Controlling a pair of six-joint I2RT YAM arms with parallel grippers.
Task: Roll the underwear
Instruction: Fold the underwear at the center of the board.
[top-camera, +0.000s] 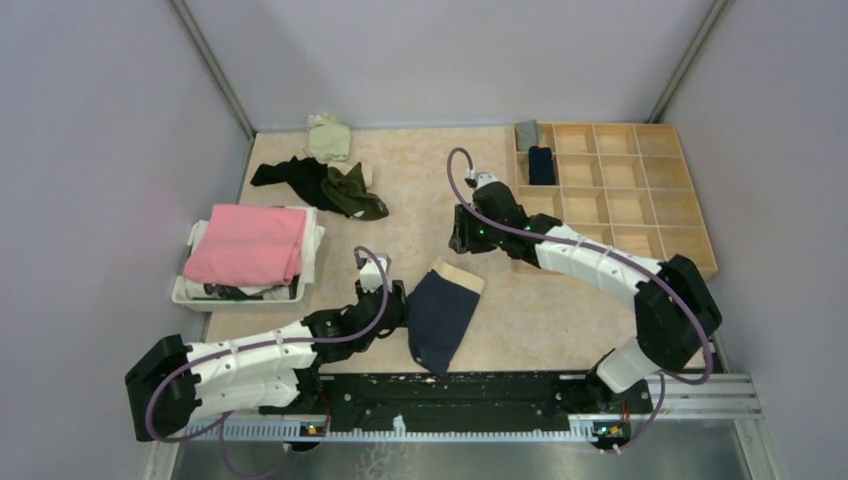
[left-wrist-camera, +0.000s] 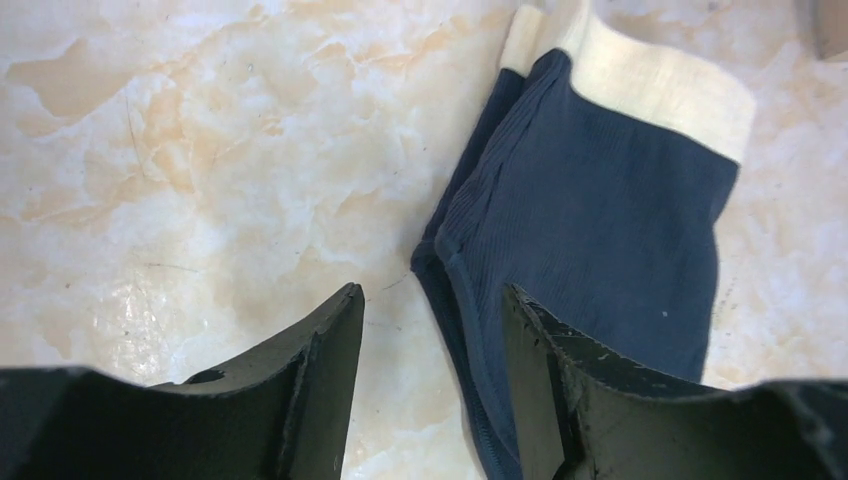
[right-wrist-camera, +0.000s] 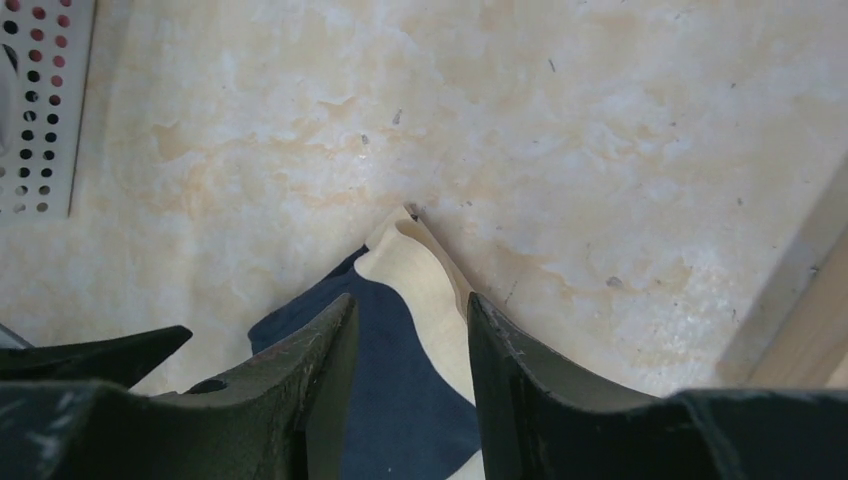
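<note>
Navy briefs (top-camera: 443, 312) with a beige waistband (top-camera: 458, 270): lying flat and unrolled on the table (top-camera: 420, 190), near the front edge, between the two arms, with the waistband at the far end. Left gripper (top-camera: 395, 300): low over the table at the briefs' left edge, with its jaws parted to a moderate gap and holding nothing. In the left wrist view one finger (left-wrist-camera: 560, 380) overlaps the navy fabric (left-wrist-camera: 600, 250), and the other finger stands over bare tabletop. Right gripper (top-camera: 462, 240): just beyond the waistband, with its jaws likewise parted and empty. In the right wrist view the waistband's corner (right-wrist-camera: 430, 280) shows in the gap below the fingers. Whether either gripper touches the cloth cannot be told. Pile (top-camera: 330, 185) of dark and olive underwear: far left of the table, loose and unrolled. Pale green piece (top-camera: 328, 135): just behind the pile, against the back wall. Pink cloth (top-camera: 250, 243): folded on top of a white tray (top-camera: 190, 290) at the left edge. Wooden grid box (top-camera: 620, 190): far right. A grey piece (top-camera: 527, 133) and a dark navy piece (top-camera: 541, 165) sit at the far end of its left column.
</note>
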